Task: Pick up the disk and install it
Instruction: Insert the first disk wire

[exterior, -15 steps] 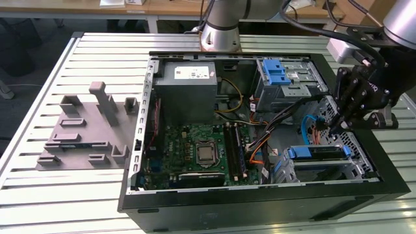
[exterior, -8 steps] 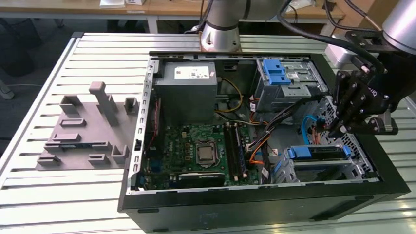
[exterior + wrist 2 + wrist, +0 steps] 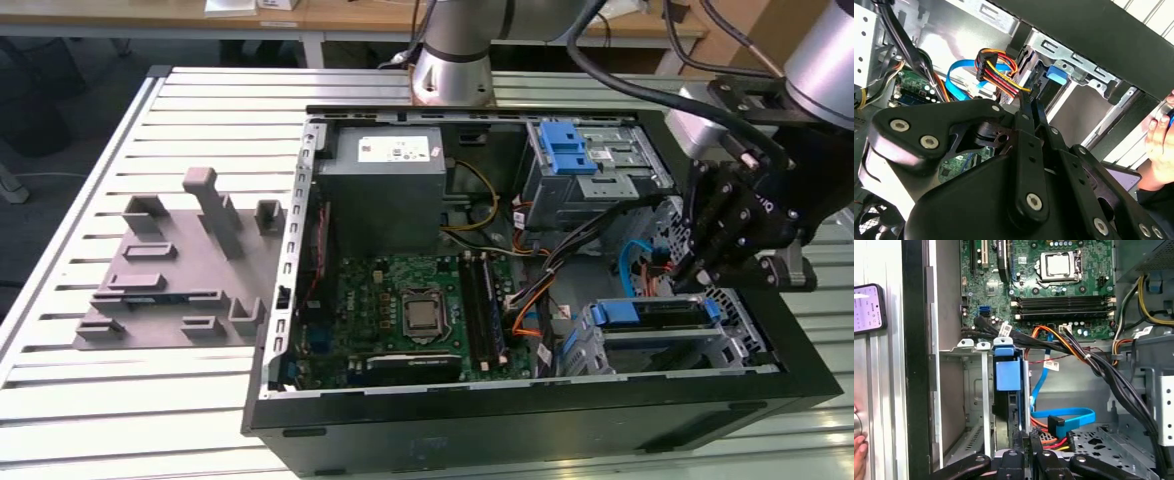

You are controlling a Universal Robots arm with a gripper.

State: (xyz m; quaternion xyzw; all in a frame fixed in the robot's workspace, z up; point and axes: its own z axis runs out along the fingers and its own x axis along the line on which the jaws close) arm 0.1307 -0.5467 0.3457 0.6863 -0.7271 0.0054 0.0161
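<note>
The end effector (image 3: pixel 1021 452) hovers over the open computer case (image 3: pixel 534 420), fingers nearly closed, most likely on something thin. The disk (image 3: pixel 1006 385) in its blue bracket sits slotted in the case's lower drive bay (image 3: pixel 971 405), just beside the end effector.

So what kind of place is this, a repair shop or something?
More likely a robotics lab or test bench: a robot arm stands on a slatted metal table beside an opened desktop computer case, with wooden desks behind it.

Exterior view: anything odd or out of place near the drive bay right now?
Inside the case nothing looks damaged; the disk stands in its bay. The odd part is beside the case, seen only in the wrist views: a person's hand and a phone sit close to the gripper.
</note>
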